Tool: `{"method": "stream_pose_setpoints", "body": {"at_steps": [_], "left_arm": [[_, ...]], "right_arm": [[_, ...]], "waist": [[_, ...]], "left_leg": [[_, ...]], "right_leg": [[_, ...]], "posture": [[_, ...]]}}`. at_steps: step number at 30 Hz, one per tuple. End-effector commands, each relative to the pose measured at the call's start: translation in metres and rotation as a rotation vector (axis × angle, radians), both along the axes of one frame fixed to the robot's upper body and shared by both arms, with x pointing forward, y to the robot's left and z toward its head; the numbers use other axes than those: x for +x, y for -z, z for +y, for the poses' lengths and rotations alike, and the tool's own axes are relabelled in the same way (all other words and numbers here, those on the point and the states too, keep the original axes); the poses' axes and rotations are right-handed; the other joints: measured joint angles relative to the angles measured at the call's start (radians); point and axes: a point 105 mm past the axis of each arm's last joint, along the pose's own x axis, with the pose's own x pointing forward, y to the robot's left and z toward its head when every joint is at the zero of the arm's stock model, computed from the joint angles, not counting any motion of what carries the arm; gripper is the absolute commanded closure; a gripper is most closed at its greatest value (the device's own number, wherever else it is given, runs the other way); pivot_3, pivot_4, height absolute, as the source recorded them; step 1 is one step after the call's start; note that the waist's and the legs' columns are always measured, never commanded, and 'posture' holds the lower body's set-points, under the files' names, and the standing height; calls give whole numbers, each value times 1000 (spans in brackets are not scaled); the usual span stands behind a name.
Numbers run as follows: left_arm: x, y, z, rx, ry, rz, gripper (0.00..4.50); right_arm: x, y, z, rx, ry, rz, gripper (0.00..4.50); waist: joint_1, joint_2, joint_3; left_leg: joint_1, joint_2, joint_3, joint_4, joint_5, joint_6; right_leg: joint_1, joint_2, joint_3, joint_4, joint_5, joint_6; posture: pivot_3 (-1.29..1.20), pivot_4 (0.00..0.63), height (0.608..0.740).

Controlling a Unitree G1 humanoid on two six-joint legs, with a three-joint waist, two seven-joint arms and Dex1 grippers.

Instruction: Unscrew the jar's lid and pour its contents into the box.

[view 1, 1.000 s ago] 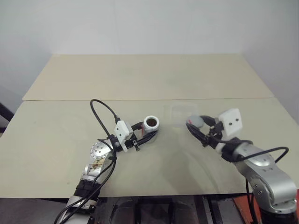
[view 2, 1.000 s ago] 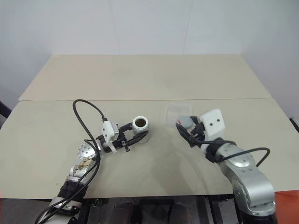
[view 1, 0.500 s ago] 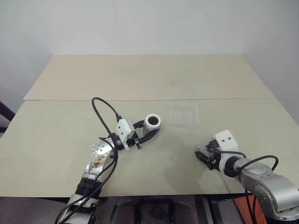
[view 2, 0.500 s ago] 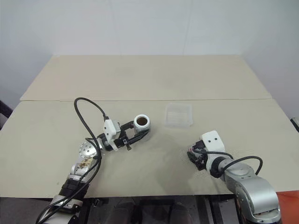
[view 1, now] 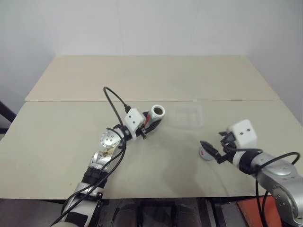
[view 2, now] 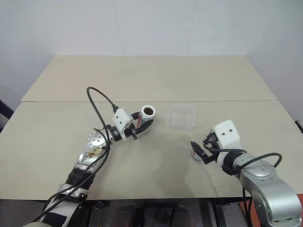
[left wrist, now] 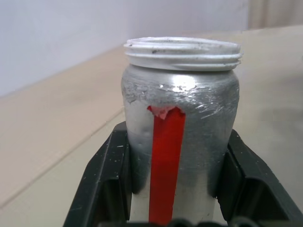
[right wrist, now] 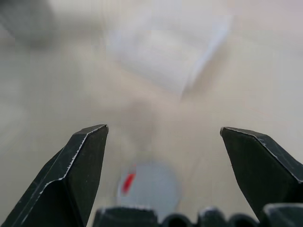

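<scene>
My left gripper [view 1: 152, 121] is shut on the silvery jar [view 1: 156, 114], which it holds upright just above the table with its mouth uncovered. In the left wrist view the black fingers [left wrist: 108, 189] clamp the jar [left wrist: 180, 137] from both sides, and a red strip runs down its front. The contents show brown inside the dark mouth. The clear box [view 1: 188, 116] lies on the table just right of the jar. The grey lid [view 1: 207, 153] with its red mark lies flat on the table at the near right. My right gripper [view 1: 211, 151] stands open well above it, without gripping the lid [right wrist: 149, 187].
The beige table [view 1: 142, 75] is made of two boards with a seam across the middle. A black cable [view 1: 113, 97] loops up from my left wrist. A pale wall rises behind the table's far edge.
My right gripper carried the lid from beside the box down to the near right, set it on the table and opened. My left gripper moved the jar closer to the box.
</scene>
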Motion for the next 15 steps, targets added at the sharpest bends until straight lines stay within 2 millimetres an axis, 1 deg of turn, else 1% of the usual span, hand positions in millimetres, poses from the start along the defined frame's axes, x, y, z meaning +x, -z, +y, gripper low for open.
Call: {"method": "stream_pose_setpoints", "body": {"at_steps": [1,4,6,8,9,11,12,13,15], "left_arm": [[13,-13,-14,30,-9,-33,2597],[27,-23,-29,66,-22,-65,2597],[39,-30,-42,191,-66,-187,2597],[50,-37,-54,327,-125,-346,2597],[56,-44,-60,388,-169,-448,2597],[61,-56,-71,488,-226,-633,2597],[60,-60,-77,552,-231,-741,2597],[60,-61,-82,589,-232,-809,2597],[56,-62,-93,743,-224,-1049,2597]], "right_arm": [[-6,-22,7,-21,-56,-111,20],[-8,-22,11,-18,-60,-118,20],[-9,-22,12,-17,-43,-129,20],[-10,-21,12,-8,-20,-132,20],[-10,-18,11,-3,-3,-125,20],[-13,-13,11,-8,20,-111,20],[-14,-11,10,-9,29,-106,20],[-14,-10,11,-9,35,-105,20],[-16,-10,11,1,51,-110,20]], "waist": [[-2,0,0],[-1,0,0],[1,-1,0],[6,-1,1],[7,-1,1],[11,-2,1],[13,-2,1],[15,-2,1],[18,-2,1]], "left_leg": [[0,0,0,0,0,0],[-1,-1,0,0,0,0],[-3,-2,0,0,0,0],[-3,-2,-1,0,0,0],[-4,-3,-1,0,0,0],[-4,-3,-1,0,0,1],[-5,-3,-1,0,0,1],[-6,-4,-1,0,-1,1],[-7,-5,-1,0,-1,2]], "right_leg": [[0,0,0,0,0,0],[-1,0,0,0,0,0],[-1,0,-1,0,0,1],[-1,0,-2,0,0,1],[-1,0,-2,0,1,1],[-1,0,-2,-1,1,2],[-1,0,-2,-1,1,2],[-1,0,-2,-2,2,3],[-2,-1,-2,-3,1,4]], "posture": [[0,150,740],[0,150,740],[0,150,740],[0,150,740],[0,150,740],[0,150,740],[0,150,740],[0,150,740],[0,150,740]]}}
